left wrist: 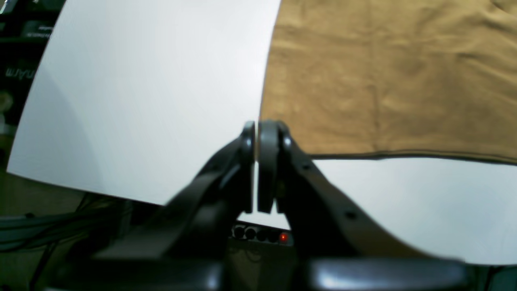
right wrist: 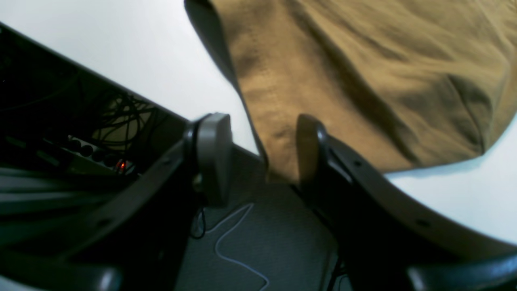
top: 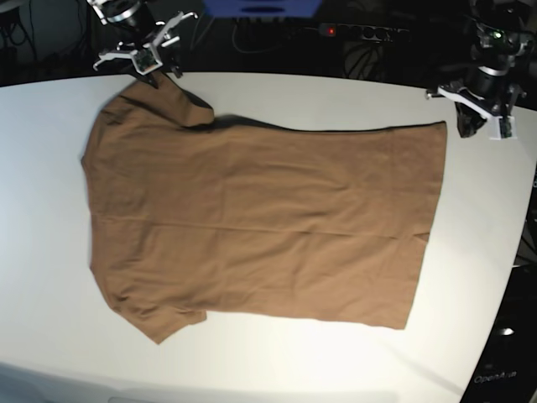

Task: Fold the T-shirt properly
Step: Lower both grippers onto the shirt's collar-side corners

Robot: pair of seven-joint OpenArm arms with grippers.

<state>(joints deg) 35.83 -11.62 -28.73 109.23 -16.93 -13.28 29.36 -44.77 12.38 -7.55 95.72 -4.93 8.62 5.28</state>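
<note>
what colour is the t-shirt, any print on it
Plain tan-brown T-shirt, no print visible; the base view shows it best.

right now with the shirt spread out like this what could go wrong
1. The right gripper has its jaws part open above one edge of the tan-brown cotton T-shirt; closing on that edge may catch only a thin bit, which could slip.
2. The left gripper is shut just off the shirt's corner on the white table, so that end may drag or crease.
</note>
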